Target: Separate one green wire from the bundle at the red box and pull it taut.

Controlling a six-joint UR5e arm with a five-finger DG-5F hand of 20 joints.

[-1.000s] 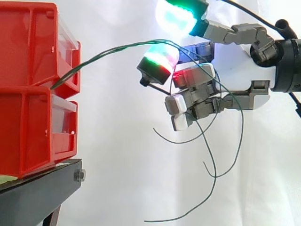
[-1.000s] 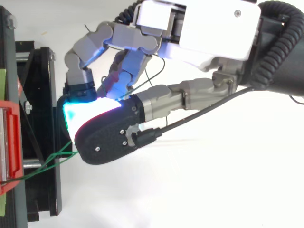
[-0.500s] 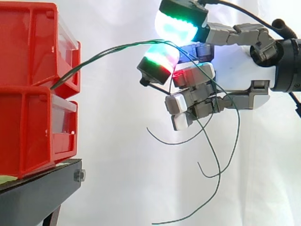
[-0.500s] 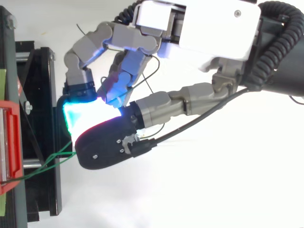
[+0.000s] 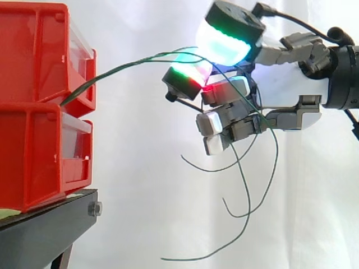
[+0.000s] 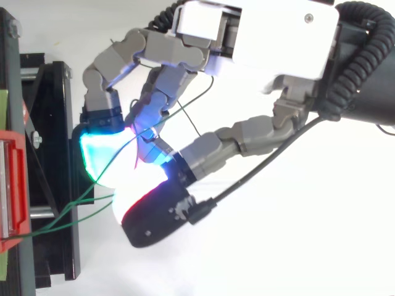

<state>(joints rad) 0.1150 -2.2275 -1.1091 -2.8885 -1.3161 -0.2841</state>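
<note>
Two stacked red bins (image 5: 33, 151) stand at the left. Thin green wires (image 5: 129, 63) leave the gap between them and arc up and right to my hand (image 5: 291, 84). The strands run over a green-and-red glowing fingertip pad (image 5: 188, 75) and pass among the curled fingers, with loose ends hanging below in curls. From above, two green wires (image 6: 68, 216) run from the red box edge (image 6: 6, 185) toward the hand (image 6: 259, 37). One strand crosses between the cyan pad (image 6: 102, 157) and the thumb's dark tip (image 6: 154, 213). The wires sag slightly.
The bins rest on a black stand (image 5: 39, 235), whose frame (image 6: 49, 123) lies just left of the fingertips. A white curtain is behind everything. Open space lies below and right of the hand.
The thumb has swung away from the other fingertips, widening the gap between them. One green strand now shows across that gap. The hanging wire ends have swung slightly left.
</note>
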